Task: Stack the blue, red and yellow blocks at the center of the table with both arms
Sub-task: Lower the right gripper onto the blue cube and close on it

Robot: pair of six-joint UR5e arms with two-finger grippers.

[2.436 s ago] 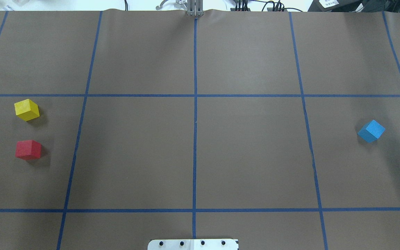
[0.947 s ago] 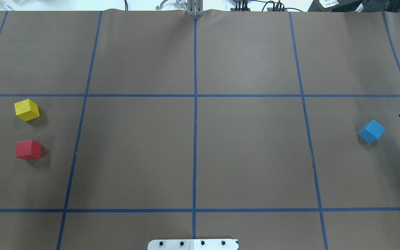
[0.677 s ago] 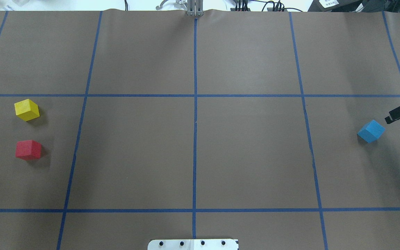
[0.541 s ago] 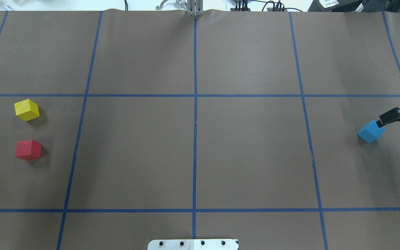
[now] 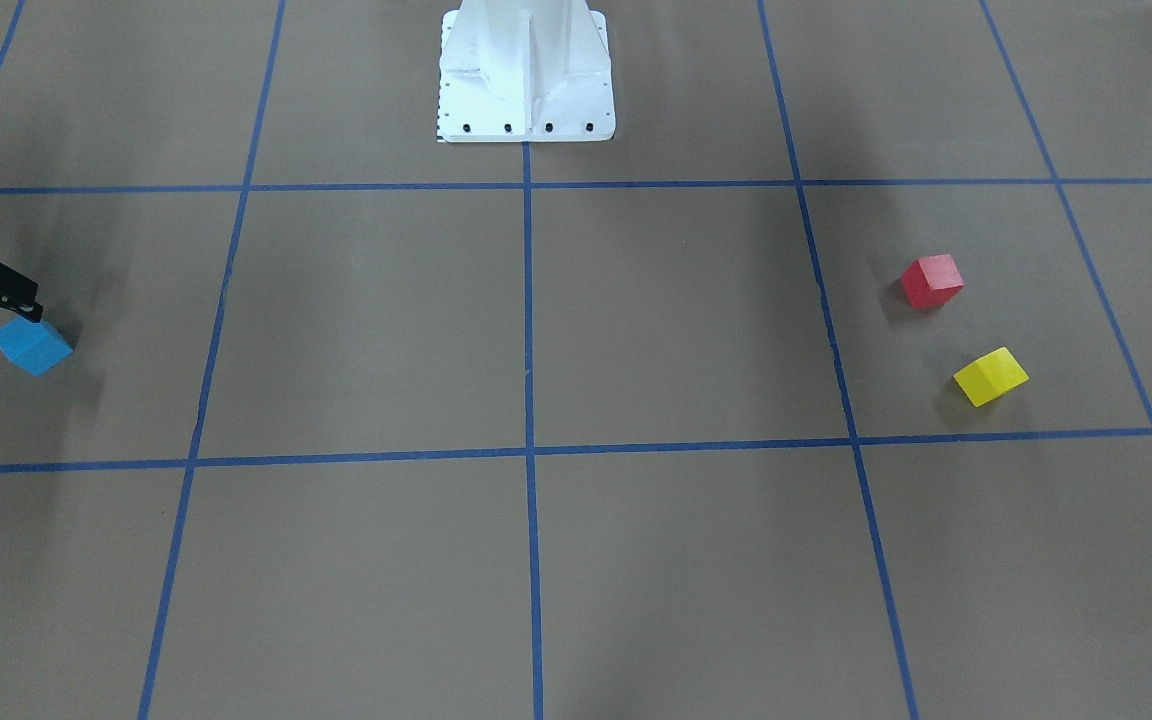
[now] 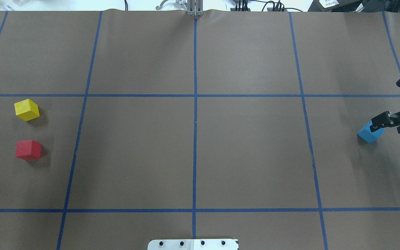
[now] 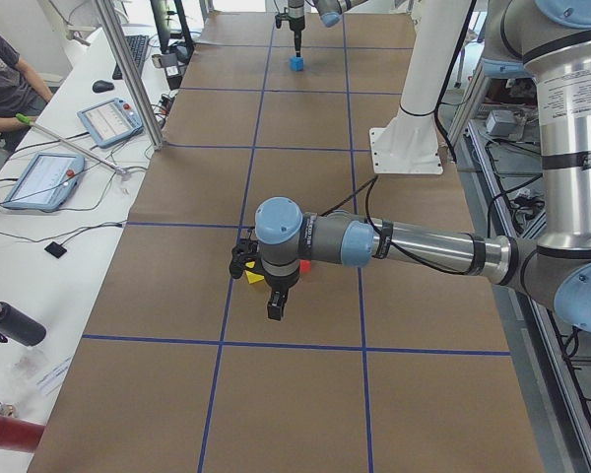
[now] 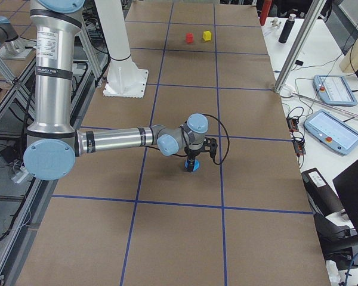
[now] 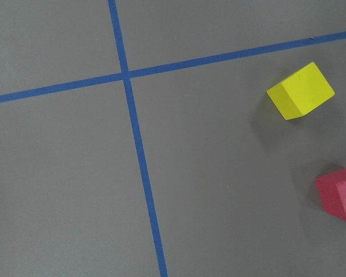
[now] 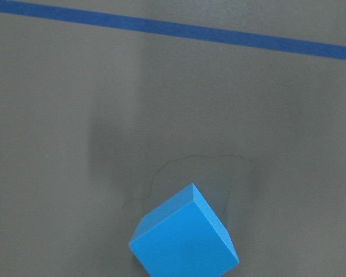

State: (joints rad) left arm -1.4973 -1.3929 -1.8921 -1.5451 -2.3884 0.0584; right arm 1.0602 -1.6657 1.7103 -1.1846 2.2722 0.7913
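Observation:
The blue block (image 6: 366, 134) sits at the table's right, also in the front view (image 5: 31, 347) and the right wrist view (image 10: 184, 239). My right gripper (image 6: 389, 102) is open and hangs by the block, with one finger (image 6: 380, 120) over its far right corner; that finger (image 5: 11, 288) also shows in the front view. The yellow block (image 6: 26, 109) and the red block (image 6: 28, 149) rest apart at the left, also in the left wrist view (image 9: 300, 91), (image 9: 340, 193). My left gripper (image 7: 275, 305) hangs beside them; I cannot tell whether it is open or shut.
Blue tape lines split the brown table (image 6: 248, 156) into squares. The foot of a white post stands at the near middle edge. An operators' desk with tablets (image 7: 103, 118) and a metal post (image 7: 128, 79) run along the far side.
My right gripper came in from the right edge and moved left until one finger is over the blue block. None of the blocks has moved.

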